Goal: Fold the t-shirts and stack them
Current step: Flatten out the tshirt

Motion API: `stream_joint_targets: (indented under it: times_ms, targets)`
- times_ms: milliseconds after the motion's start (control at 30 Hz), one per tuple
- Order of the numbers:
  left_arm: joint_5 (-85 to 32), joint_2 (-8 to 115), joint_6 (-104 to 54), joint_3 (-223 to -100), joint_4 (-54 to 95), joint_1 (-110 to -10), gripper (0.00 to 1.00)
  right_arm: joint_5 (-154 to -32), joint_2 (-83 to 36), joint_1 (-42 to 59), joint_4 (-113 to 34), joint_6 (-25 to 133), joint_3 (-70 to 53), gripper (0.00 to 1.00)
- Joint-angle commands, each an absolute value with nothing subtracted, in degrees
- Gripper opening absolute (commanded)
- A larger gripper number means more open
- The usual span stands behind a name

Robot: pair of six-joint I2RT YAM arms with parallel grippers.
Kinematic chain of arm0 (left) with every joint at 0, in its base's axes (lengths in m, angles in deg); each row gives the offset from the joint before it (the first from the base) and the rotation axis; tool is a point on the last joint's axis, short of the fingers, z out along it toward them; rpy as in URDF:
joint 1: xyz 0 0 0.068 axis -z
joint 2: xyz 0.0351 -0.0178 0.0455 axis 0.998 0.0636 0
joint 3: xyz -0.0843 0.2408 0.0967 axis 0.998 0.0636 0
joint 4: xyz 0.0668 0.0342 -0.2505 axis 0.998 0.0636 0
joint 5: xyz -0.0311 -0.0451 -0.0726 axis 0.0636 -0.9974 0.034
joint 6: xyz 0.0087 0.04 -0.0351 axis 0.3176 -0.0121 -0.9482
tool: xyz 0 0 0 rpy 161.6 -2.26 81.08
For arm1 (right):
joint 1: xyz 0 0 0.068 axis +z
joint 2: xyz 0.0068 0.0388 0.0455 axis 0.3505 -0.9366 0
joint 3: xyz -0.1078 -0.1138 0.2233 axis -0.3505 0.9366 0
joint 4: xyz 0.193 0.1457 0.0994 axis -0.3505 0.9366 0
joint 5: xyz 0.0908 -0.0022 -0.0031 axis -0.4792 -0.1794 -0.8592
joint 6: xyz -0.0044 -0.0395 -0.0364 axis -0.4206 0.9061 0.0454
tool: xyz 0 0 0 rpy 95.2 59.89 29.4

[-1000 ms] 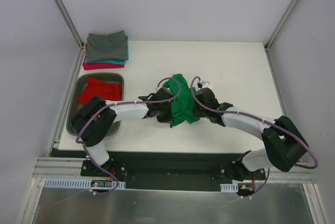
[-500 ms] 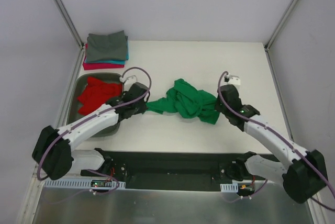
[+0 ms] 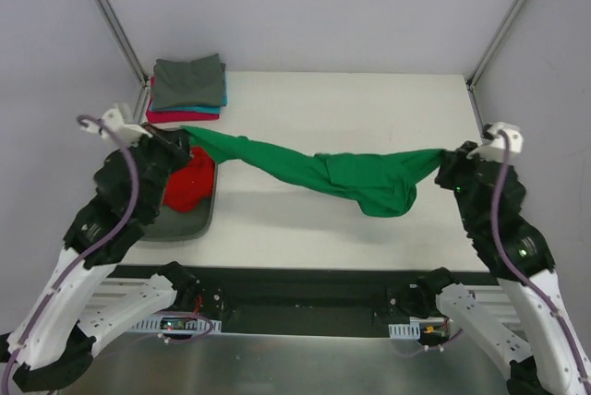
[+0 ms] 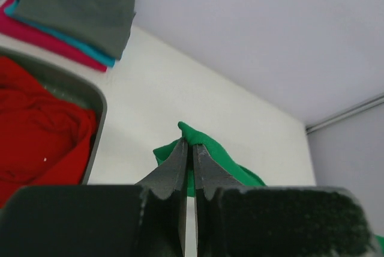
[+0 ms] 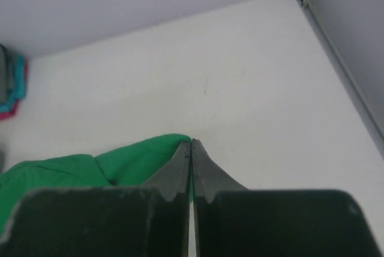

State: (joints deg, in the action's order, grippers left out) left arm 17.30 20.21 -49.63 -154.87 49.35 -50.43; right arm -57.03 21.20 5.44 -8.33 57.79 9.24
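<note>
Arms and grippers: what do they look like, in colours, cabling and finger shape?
The left arm and right arm have white shells, black joints and a lilac cable looped along each. The left gripper and right gripper have dark tapered fingers with straight inner edges.

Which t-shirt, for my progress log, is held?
The green t-shirt, stretched between left gripper and right gripper; red t-shirt lies in the tray, folded t-shirts stacked.

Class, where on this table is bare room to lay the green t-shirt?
Bare: table behind the green t-shirt, right of the folded stack; the near strip before it. Crowded: left edge, with stack and tray holding the red t-shirt.
</note>
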Motion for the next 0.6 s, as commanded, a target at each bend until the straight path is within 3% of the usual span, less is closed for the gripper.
stream_joint_targets:
  times_ms: [0,200,567]
  targets:
    - [20.95,14.39,-44.45,-160.69,49.66,-50.76,0.00,-51.86,27.77,4.97,-8.83,62.53,0.85,0.01]
    - [19.62,7.26,-42.43,-161.40,46.50,-50.76,0.00,-59.94,32.53,4.97,-11.39,63.06,-2.50,0.01]
    - [29.98,14.99,-40.06,-160.00,46.50,-50.76,0.00,-49.06,23.49,4.97,-10.33,64.81,-2.15,0.01]
